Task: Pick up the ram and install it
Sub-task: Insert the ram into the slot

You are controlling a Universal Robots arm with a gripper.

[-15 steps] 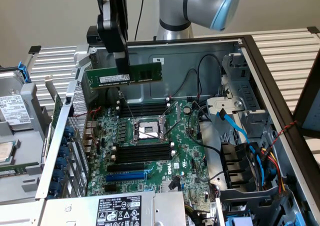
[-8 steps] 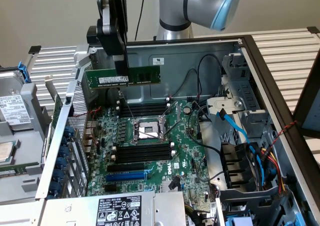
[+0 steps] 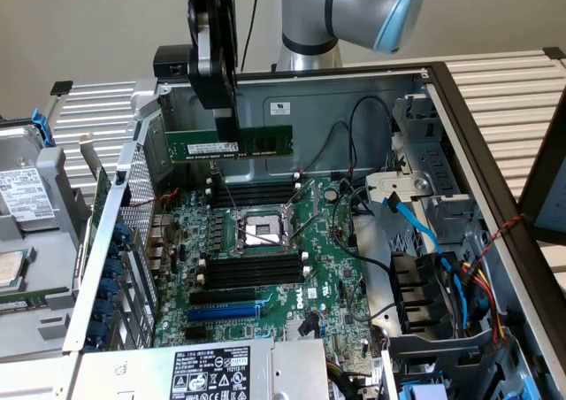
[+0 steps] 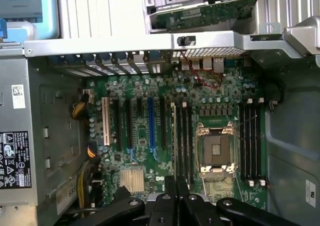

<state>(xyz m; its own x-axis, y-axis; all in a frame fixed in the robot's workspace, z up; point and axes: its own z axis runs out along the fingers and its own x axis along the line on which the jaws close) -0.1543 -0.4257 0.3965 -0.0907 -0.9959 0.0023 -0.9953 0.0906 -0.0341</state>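
Here the claw [image 3: 228, 136] was clamped on the ram [image 3: 265, 141], its black fingers pinched together on the stick's upper edge about midway along its length. The ram hung level and on edge inside the open computer case [image 3: 460, 126], above the motherboard [image 3: 327, 267] and touching nothing else. It hovered over the far bank of black slots [image 3: 256, 190], which lay between the case's rear wall and the CPU socket [image 3: 258, 232]. The nearer bank of black slots [image 3: 252, 270] and the blue slot [image 3: 225, 311] lay on the socket's other side. In the wrist view the claw [image 4: 176, 188] looked straight down on the board. The case sat on a slatted desk [image 3: 508, 90].
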